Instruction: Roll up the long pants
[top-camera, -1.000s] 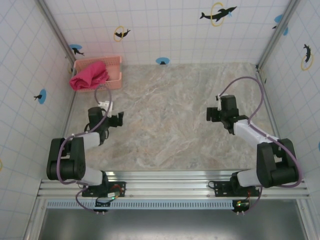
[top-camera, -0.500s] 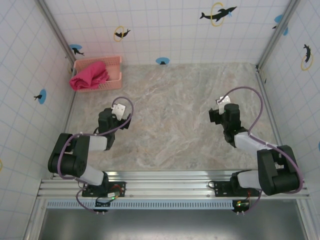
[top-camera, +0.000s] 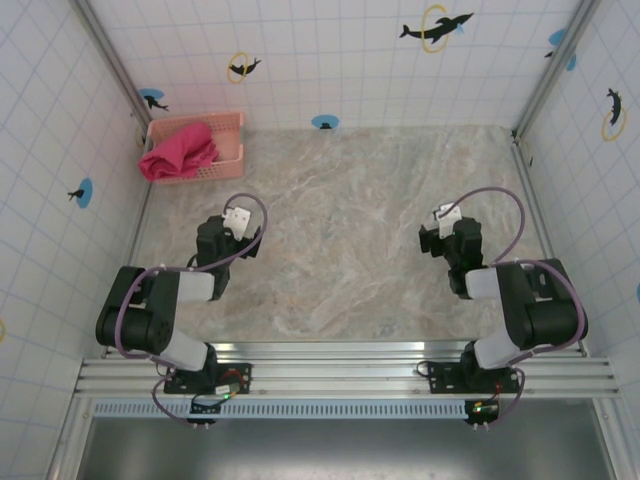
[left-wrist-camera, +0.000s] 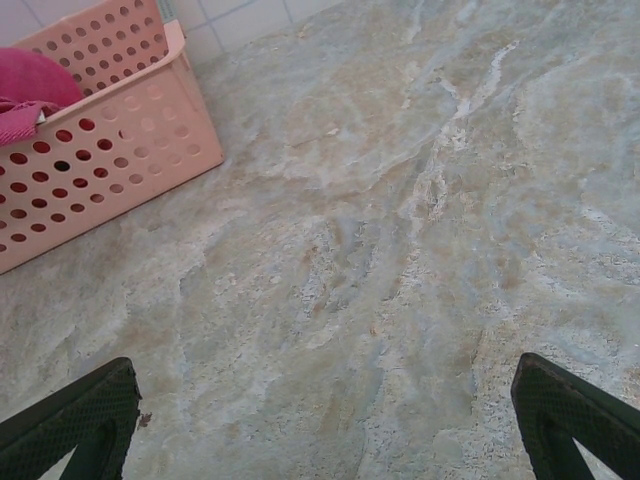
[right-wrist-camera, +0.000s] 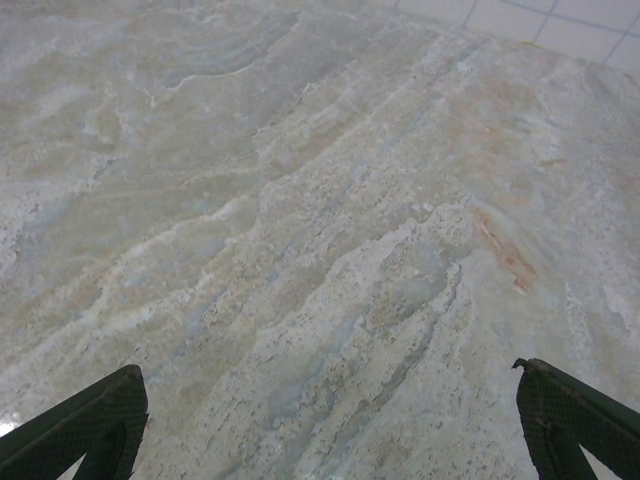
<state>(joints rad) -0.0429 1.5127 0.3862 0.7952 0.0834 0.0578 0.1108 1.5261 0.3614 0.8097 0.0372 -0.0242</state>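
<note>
Left jaws: spread wide, with nothing between them. In the left wrist view the two dark fingertips (left-wrist-camera: 82, 418) sit at the bottom corners and bare bench (left-wrist-camera: 400, 250) fills the gap. The tips do not touch the surface.

Right jaws: likewise spread wide and holding nothing. The dark fingertips (right-wrist-camera: 88, 420) stand at the lower corners of the right wrist view, and veined marble-patterned bench (right-wrist-camera: 300, 200) lies between and beyond them.

From above, the left arm (top-camera: 165, 292) is folded close to its base, its jaws pointing over the near-left part of the bench (top-camera: 340, 220). The right arm (top-camera: 525, 310) is folded in the same way on the near-right side. The two sets of jaws are well apart from each other.

The long pants (top-camera: 178, 152) lie bunched in a heap inside the pale pink lattice basket (top-camera: 228, 121), and part of the cloth hangs over its left rim. The basket stands in the far-left corner of the bench, against the tiled walls (top-camera: 330, 60), well apart from both sets of jaws. The left wrist view shows a corner of the basket (left-wrist-camera: 120, 140) at upper left, with a fold of the pants (left-wrist-camera: 30, 85) rising above its perforated wall.
</note>
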